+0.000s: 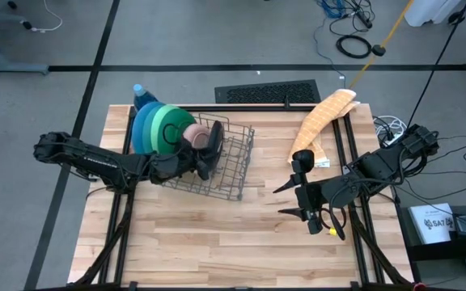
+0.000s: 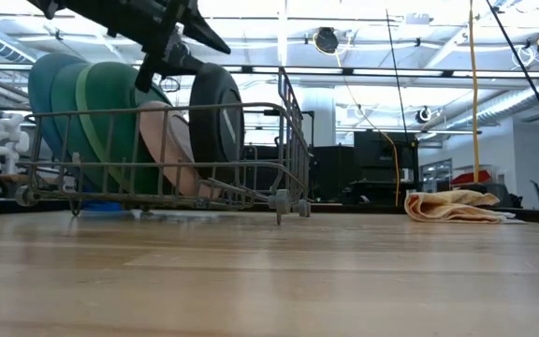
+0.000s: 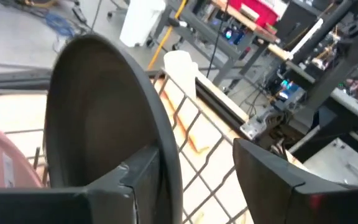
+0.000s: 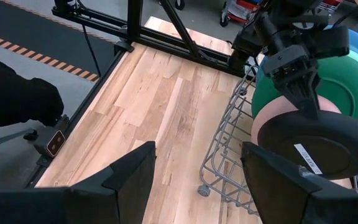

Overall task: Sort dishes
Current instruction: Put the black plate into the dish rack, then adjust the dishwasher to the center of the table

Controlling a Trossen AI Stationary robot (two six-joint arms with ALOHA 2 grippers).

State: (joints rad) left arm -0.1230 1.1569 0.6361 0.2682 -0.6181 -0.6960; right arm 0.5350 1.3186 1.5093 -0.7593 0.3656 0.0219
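Observation:
Five plates stand on edge in the wire dish rack [image 1: 235, 168] at the table's far left: blue [image 1: 140, 133], teal [image 1: 151, 120], green [image 1: 171, 129], pink [image 1: 192, 139] and, nearest the rack's right end, black [image 1: 214, 136]. My left gripper [image 1: 205, 155] is open above the rack. It straddles the black plate's upper rim [image 3: 166, 143], one finger [image 3: 138, 177] on the pink plate's side and the other [image 3: 272, 180] well clear. My right gripper [image 1: 288, 200] is open and empty over the table's right half, pointing toward the rack. My left gripper comes at the black plate [image 4: 319, 146] from above and from the table's left. One finger [image 4: 303, 93] lies close against the plate's upper rim. I cannot tell whether it touches. The plate stands on edge in the rack, nearly upright.
A blue soap bottle [image 1: 139, 92] stands behind the rack at the far left corner. A yellowish cloth [image 1: 324, 121] lies at the far right. A dark grille [image 1: 267, 92] lies beyond the far edge. Bare wood [image 1: 217, 242] fills the near half.

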